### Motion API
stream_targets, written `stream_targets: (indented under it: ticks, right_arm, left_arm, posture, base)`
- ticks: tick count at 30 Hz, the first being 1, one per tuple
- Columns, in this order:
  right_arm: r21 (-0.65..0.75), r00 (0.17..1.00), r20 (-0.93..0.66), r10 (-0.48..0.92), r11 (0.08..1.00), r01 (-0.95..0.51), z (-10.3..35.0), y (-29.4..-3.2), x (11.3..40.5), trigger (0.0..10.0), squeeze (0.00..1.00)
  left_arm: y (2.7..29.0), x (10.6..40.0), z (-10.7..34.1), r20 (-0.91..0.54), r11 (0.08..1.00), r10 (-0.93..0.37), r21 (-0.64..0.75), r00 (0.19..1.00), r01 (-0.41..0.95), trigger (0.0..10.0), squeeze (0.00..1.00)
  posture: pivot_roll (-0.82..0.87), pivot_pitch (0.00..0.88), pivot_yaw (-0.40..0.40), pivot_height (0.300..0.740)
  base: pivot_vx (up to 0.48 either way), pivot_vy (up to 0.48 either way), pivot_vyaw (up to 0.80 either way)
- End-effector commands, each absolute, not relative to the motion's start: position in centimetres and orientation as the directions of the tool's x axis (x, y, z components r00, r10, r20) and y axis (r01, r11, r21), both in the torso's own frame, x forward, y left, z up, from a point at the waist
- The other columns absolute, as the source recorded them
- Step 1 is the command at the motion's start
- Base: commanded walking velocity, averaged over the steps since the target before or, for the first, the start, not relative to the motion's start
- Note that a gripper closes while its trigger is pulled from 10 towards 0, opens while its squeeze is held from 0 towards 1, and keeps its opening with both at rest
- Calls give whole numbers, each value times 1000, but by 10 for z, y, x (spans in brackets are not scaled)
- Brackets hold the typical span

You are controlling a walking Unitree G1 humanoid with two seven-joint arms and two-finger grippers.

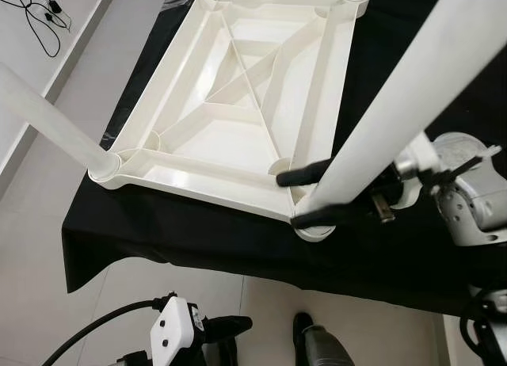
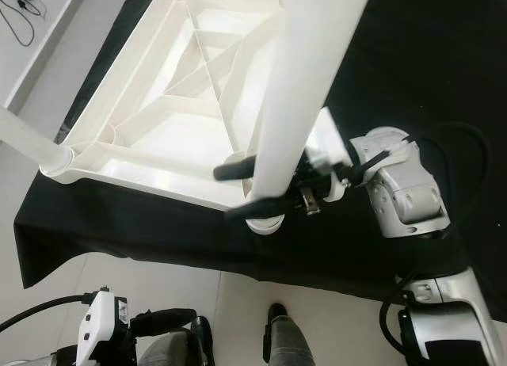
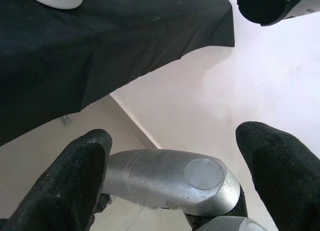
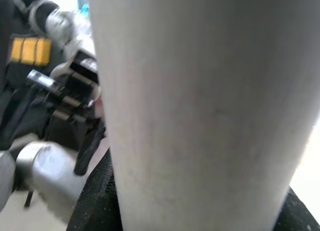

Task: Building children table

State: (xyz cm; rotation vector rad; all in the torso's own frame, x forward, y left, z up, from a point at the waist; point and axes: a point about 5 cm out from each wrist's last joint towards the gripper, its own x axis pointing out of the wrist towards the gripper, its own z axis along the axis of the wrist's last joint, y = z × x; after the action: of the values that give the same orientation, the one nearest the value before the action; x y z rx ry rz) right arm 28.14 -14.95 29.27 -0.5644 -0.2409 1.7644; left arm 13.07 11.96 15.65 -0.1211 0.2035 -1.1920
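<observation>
Currently my right hand (image 1: pixel 310 196) is clamped on the white leg (image 1: pixel 396 104), fingers either side, just above its socket at the near right corner of the upturned white tabletop (image 1: pixel 238 136) | right arm reaches in from that corner's right | left hand (image 3: pixel 175 176) spread apart, low beside black cloth (image 1: pixel 158 231).

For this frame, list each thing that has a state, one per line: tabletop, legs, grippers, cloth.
White tabletop: upside down on the cloth, ribbed underside facing up.
Near right table leg: standing in its corner socket, gripped low down.
Near left table leg: seated in its corner socket.
Right gripper: shut on the near right table leg.
Left gripper: open, hanging idle below the table edge.
Black cloth: spread flat, draped over the near edge.
</observation>
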Motion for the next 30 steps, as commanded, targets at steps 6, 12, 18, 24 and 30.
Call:
stream_targets:
  ticks: [6, 12, 18, 24, 30]
  right_arm:
    - [-318, -170, -430, 887, -325, -891, 258, -147, 286, 10000, 0]
    - [-319, -150, -369, 917, -277, -906, 271, -141, 295, 10000, 0]
    - [-292, -64, -276, 959, -147, -945, 278, -140, 308, 10000, 0]
    - [-303, 22, -268, 963, -63, -951, 274, -137, 315, 10000, 0]
    - [-290, 76, -266, 961, -4, -957, 266, -137, 314, 10000, 0]
  left_arm:
    - [120, 129, 154, -110, 363, -932, -216, 346, 907, 10000, 0]
    - [119, 130, 153, -104, 363, -932, -216, 348, 907, 10000, 0]
    - [119, 131, 154, -98, 364, -931, -215, 351, 906, 10000, 0]
    - [119, 132, 154, -95, 362, -932, -215, 350, 907, 10000, 0]
    - [118, 132, 154, -93, 362, -932, -216, 350, 907, 10000, 0]
  posture:
    - [20, 453, 91, 740]
    - [14, 451, 84, 740]
    - [7, 451, 79, 740]
    - [5, 452, 78, 740]
    - [4, 451, 78, 740]
  base:
    - [0, 0, 0]
    - [0, 0, 0]
    - [0, 0, 0]
    - [0, 0, 0]
    - [0, 0, 0]
